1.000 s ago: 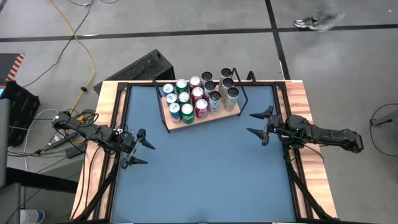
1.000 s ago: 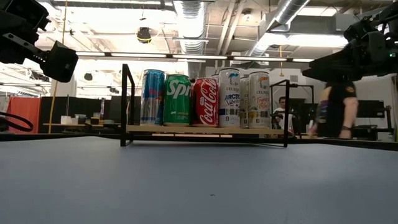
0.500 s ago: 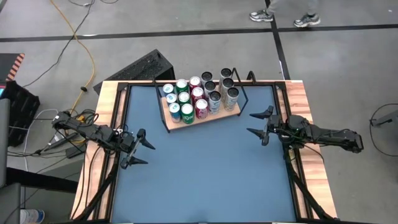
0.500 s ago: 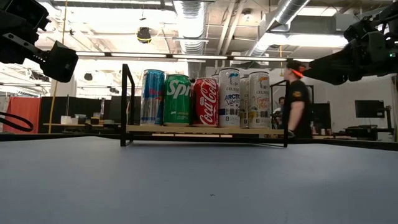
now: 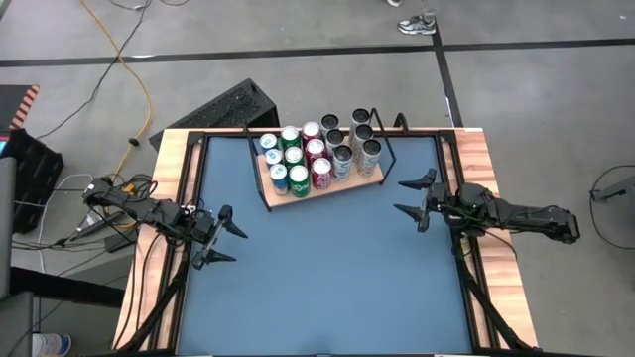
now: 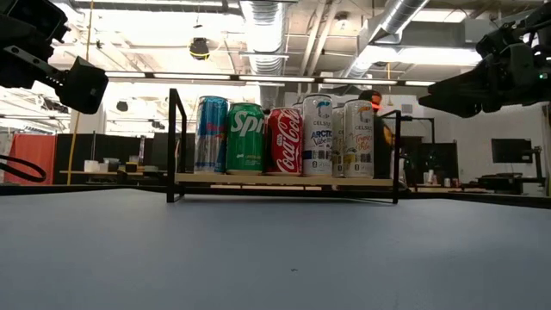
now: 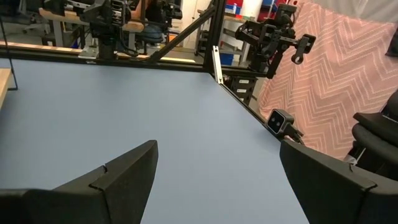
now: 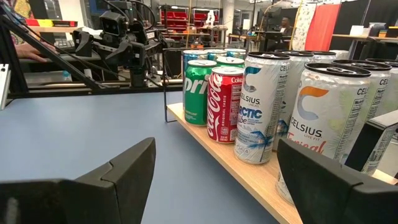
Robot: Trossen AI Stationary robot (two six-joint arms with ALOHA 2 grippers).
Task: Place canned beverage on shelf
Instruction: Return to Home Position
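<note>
Light-wood shelf (image 5: pixel 352 183), black wire frame, set toward the far side of the blue tabletop (image 5: pixel 317 288). We count fifteen cans (image 5: pixel 317 151) on it, upright in five rows of three: blue, green, red, and two rows of white. None stands loose on the tabletop, so we judge the stocking done and only the return to rest outstanding. Left gripper (image 5: pixel 238 246): near the left edge of the tabletop, well apart from the shelf, fingers spread wide, holding nothing. Right gripper (image 5: pixel 398 195): near the right edge, just off the shelf's right end, fingers likewise spread wide and empty; its wrist view looks along the shelf's front edge, across the rows. Hazards, as we judge them: the right arm is the closer one, and any swing toward the centre while it folds away could catch the wire frame or nudge the outer white cans, which stand close enough to topple one another. The left arm has open tabletop around it and poses little risk. Changes against the frames a second back: none to the shelf, cans or either arm, which sit exactly as they did; only a person (image 6: pixel 379 129) in the room behind has walked across and now shows partly hidden behind the white cans.
</note>
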